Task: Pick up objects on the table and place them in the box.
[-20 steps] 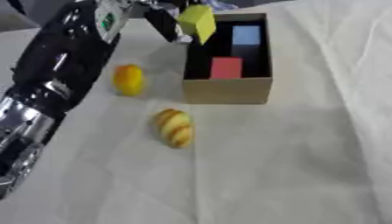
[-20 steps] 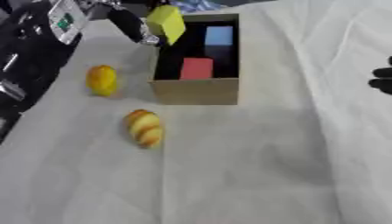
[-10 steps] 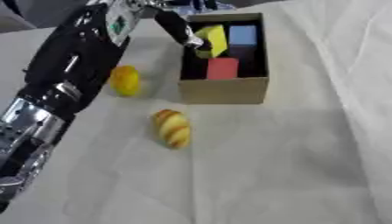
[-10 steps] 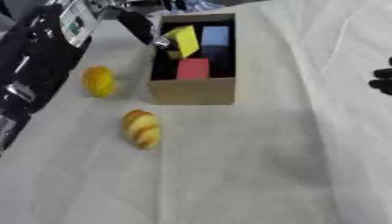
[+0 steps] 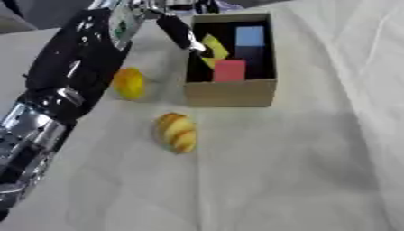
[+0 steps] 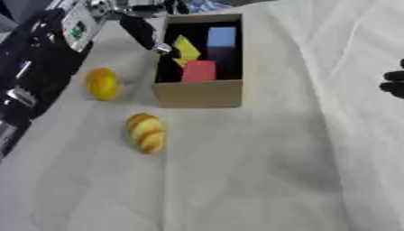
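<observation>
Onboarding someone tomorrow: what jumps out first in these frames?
The left hand at the open cardboard box, a yellow block at its fingertips beside the red block and blue block inside. On the white cloth left of the box lie a yellow round fruit and a striped bread-like piece. The right hand shows at the right edge.

Both eyes in my head are looking steeply down at the table (image 5: 260, 180), fairly close. They are sharing the box (image 5: 230, 92), my left arm, the yellow fruit and the striped bread. Only the right eye is catching my right hand (image 6: 393, 83) at its right edge.
</observation>
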